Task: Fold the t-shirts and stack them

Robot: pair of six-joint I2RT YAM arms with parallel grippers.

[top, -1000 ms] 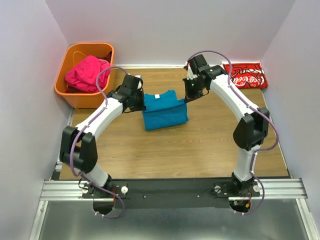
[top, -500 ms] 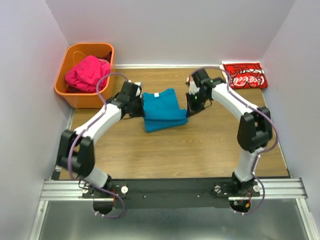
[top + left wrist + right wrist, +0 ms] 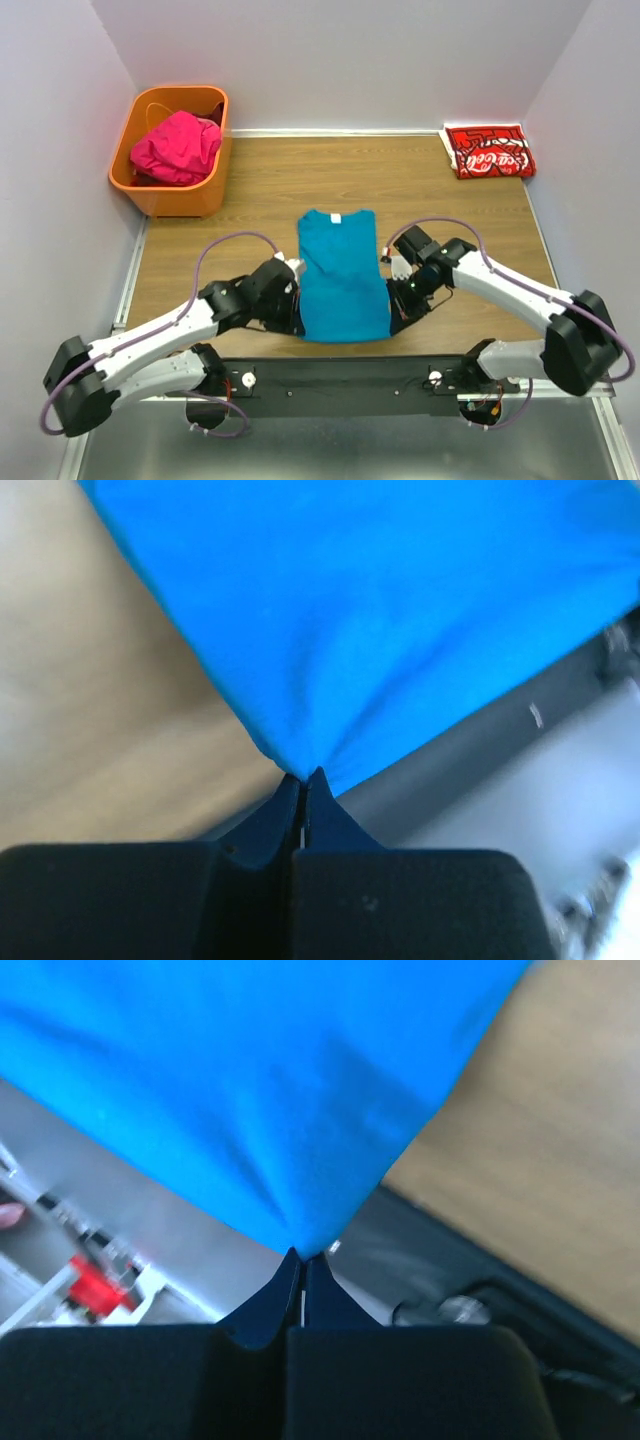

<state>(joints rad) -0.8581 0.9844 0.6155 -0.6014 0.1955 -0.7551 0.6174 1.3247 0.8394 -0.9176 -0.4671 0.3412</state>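
Note:
The teal-blue t-shirt (image 3: 342, 275) is stretched out long, collar toward the back, its bottom hem near the table's front edge. My left gripper (image 3: 297, 322) is shut on its bottom left corner, the cloth (image 3: 380, 630) pinched at the fingertips (image 3: 303, 778). My right gripper (image 3: 392, 318) is shut on the bottom right corner, with the cloth (image 3: 250, 1090) fanning out from the fingertips (image 3: 303, 1256). The red Coca-Cola t-shirt (image 3: 489, 151) lies folded at the back right corner. The magenta-pink t-shirt (image 3: 176, 146) lies crumpled in the orange basket (image 3: 150, 193).
The basket stands at the back left against the wall. The black mounting rail (image 3: 340, 378) runs along the table's front edge just below the shirt's hem. Walls close in the left, back and right sides.
Both grippers moved from the middle of the table toward the front edge, pulling the teal shirt's lower end with them. The shirt went from a folded block to a long stretched shape.

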